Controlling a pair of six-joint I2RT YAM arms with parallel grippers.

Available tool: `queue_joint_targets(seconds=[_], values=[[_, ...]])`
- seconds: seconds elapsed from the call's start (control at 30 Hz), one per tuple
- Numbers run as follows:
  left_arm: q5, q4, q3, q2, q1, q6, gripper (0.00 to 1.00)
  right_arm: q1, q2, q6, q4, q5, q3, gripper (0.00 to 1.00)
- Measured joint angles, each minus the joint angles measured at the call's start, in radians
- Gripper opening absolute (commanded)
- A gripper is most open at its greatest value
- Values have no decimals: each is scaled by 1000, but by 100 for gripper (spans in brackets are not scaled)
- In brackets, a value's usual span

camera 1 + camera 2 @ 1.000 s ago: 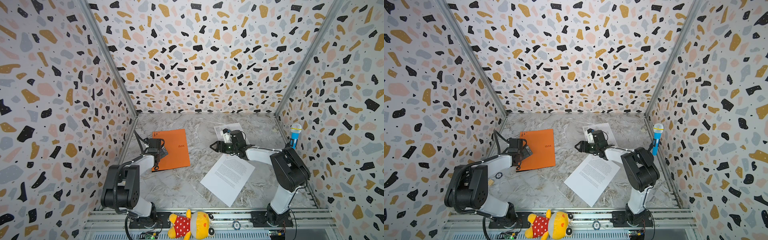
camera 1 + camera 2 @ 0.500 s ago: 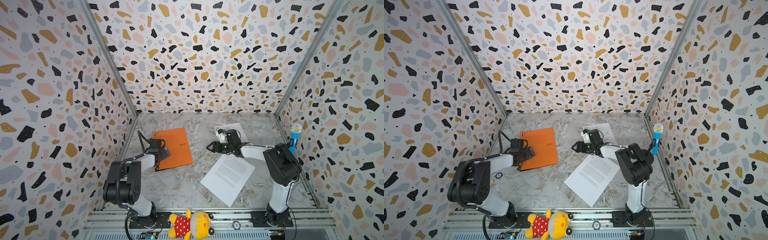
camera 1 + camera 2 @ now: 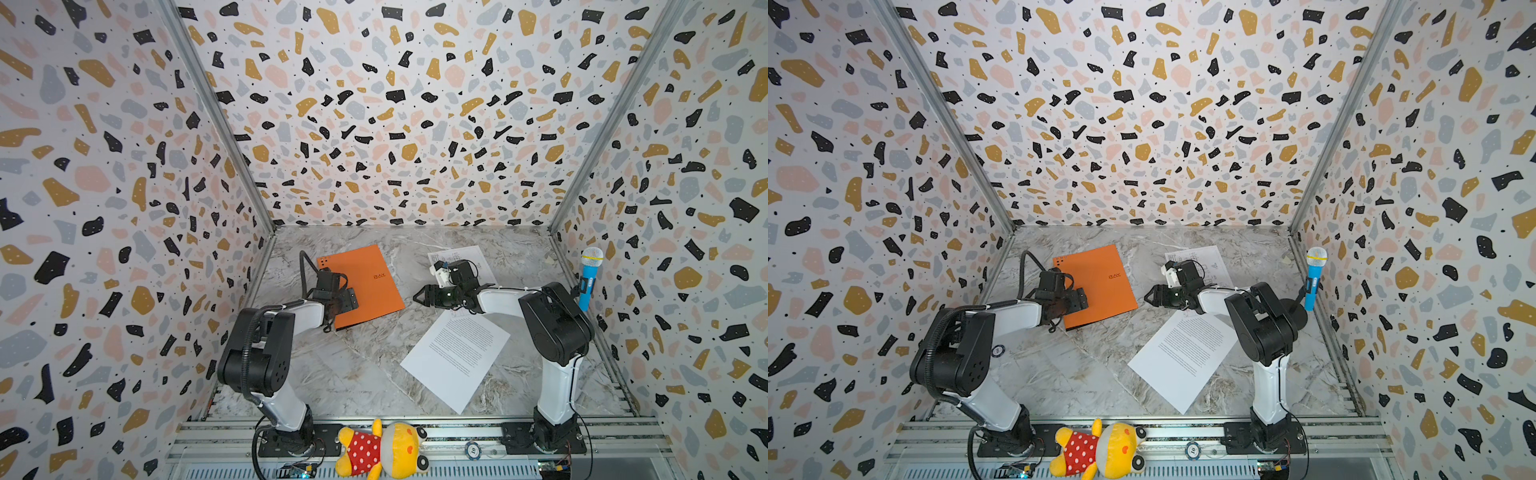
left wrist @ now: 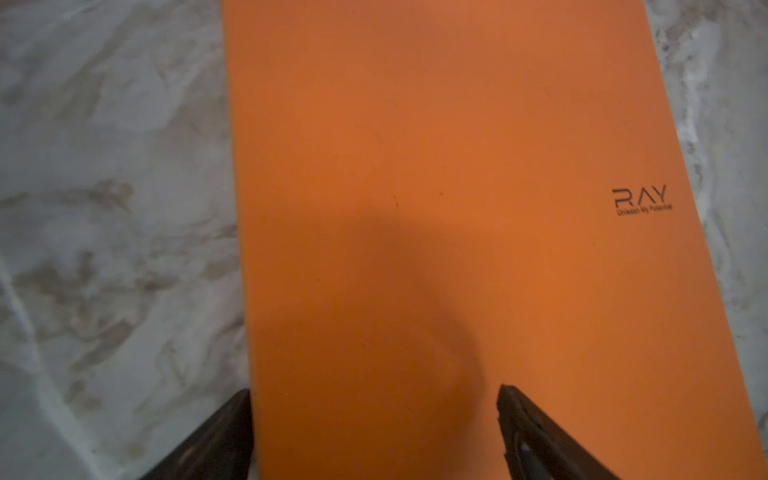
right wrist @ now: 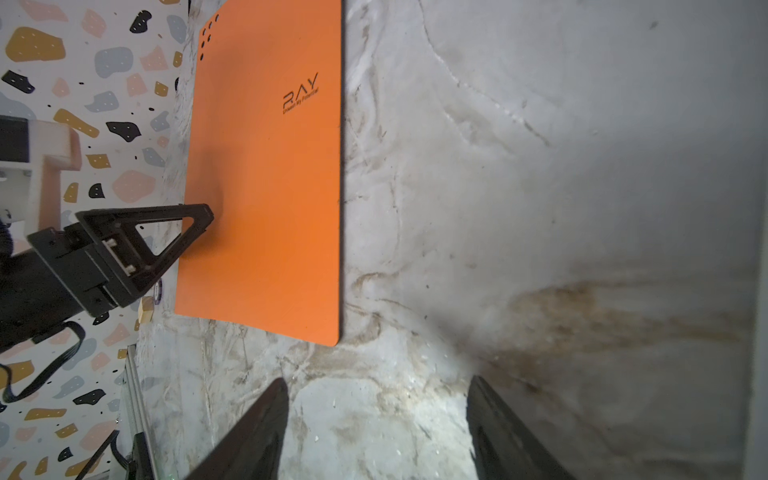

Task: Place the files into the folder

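Since a second ago, the right gripper has moved only a little, while the folder has turned and shifted rightward under the left gripper. Left jaws spread and gripping nothing, one tip at the folder's long edge, the other over its orange cover; forearm low, elbow folded at lower left. Right jaws parted and empty above the bare marble table; forearm level, elbow raised at right. Closed folder lies centre-left, the text sheet lower right of centre, the drawing sheet partly behind the right wrist.
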Motion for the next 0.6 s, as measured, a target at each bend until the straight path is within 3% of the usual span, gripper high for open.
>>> queue_joint_targets(seconds=[0.23,0.6], values=[[2,3,33,31,-51,14,85,-10,20,-2,-3,2,35,68],[-21,-6,33,6,-56,-4,87,-10,196,-70,-46,21,290,68]])
